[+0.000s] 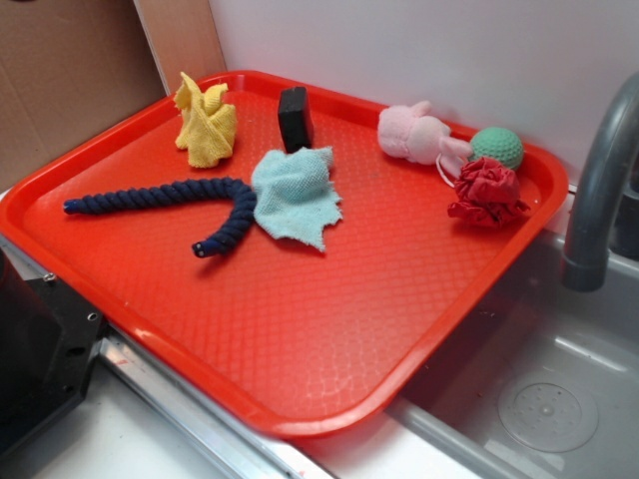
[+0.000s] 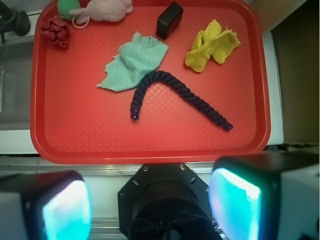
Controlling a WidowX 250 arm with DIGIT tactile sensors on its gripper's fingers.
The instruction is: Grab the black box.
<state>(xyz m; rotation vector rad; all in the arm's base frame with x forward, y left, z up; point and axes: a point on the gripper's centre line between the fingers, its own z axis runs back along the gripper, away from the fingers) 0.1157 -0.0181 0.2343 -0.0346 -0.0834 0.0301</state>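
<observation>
Filling most of both views, a red plastic tray (image 1: 300, 329) sits on a pale bench, with a steel sink (image 1: 539, 389) and grey tap (image 1: 599, 190) just beside it. Spread across the tray's far half are soft items. A dark blue braided rope (image 1: 170, 200) curves across the middle, its bend touching a crumpled mint green cloth (image 1: 295, 195). A folded yellow cloth (image 1: 207, 122) lies near the far left corner. A pink plush toy (image 1: 414, 133), a green ball (image 1: 497, 147) and a bunched red cloth (image 1: 487, 193) cluster at the far right.

Smaller than these, the black box (image 1: 294, 117) stands near the tray's far edge, between the yellow cloth and the pink toy, just behind the mint cloth and possibly touching it. Nothing covers it.

In the wrist view, the fingers (image 2: 234, 205) frame the bottom edge, spread wide apart with nothing between them, positioned over the bench on the near side of the tray, well apart from the box (image 2: 169, 20).

Judging by this, the task has barely started: the reach across the tray, the descent and the closing grasp all remain to be done.
</observation>
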